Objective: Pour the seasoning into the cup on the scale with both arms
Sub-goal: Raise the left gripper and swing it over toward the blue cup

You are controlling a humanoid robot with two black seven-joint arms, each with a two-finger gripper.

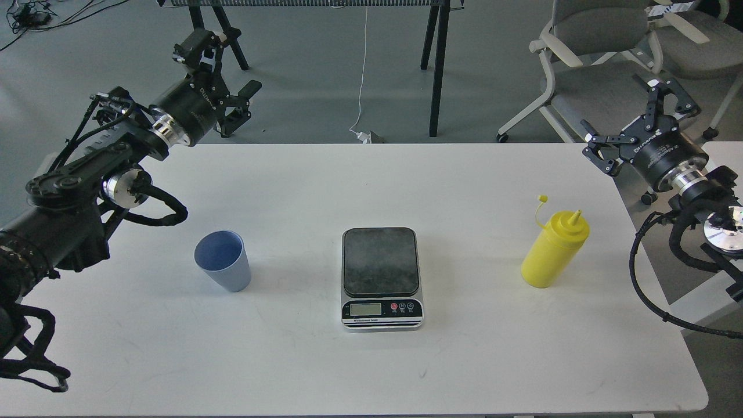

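The light blue cup [223,260] stands upright on the white table [464,360], left of the scale [381,277], whose dark plate has nothing on it. The yellow seasoning bottle [554,250] is upright to the right of the scale, its tethered cap [543,200] off the nozzle. My left gripper [227,68] hovers open beyond the table's far left corner, well away from the cup. My right gripper [619,105] is open too, above the table's far right corner, behind the bottle. Neither holds anything.
Grey office chairs [598,64] stand behind the far right corner. Black stand legs [436,64] and a white cable [361,75] are on the floor behind the table. A second white surface [725,157] sits at the right edge.
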